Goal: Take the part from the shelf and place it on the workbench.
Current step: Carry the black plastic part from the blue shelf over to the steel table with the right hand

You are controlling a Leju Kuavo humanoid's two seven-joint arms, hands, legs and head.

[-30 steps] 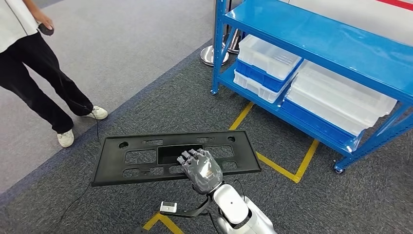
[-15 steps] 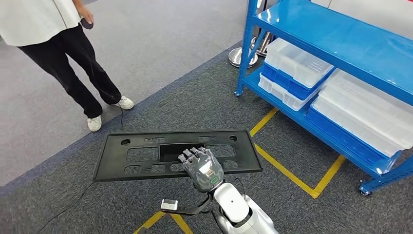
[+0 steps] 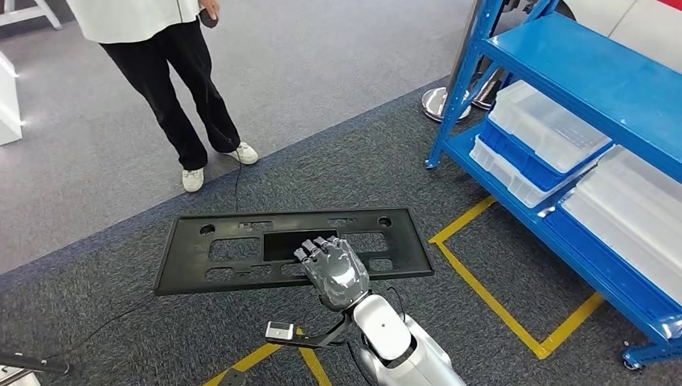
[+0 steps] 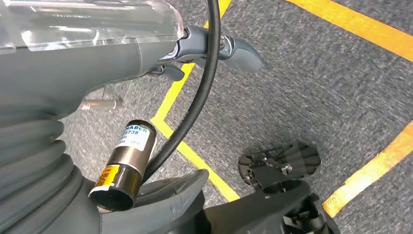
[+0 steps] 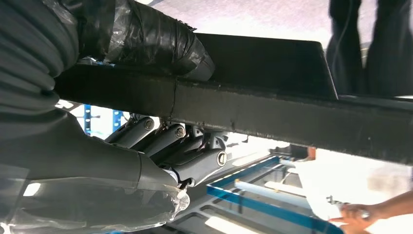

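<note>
Here the part [image 3: 241, 251], a flat black panel with cutouts, is hanging level above the grey carpet [image 3: 338, 173], well apart from the shelf [image 3: 579, 72]. The right hand [image 3: 334, 272] is gripping its near edge, fingers [image 3: 315, 248] clamped over the top and thumb [image 5: 146, 39] pressing the other face. The left hand [image 4: 122, 44] is hanging over the yellow floor tape [image 4: 190, 153]; cannot tell how its fingers are lying. Clear bins [image 3: 547, 125] are sitting on the lower shelf. A person [image 3: 173, 56] is standing beyond the part.
</note>
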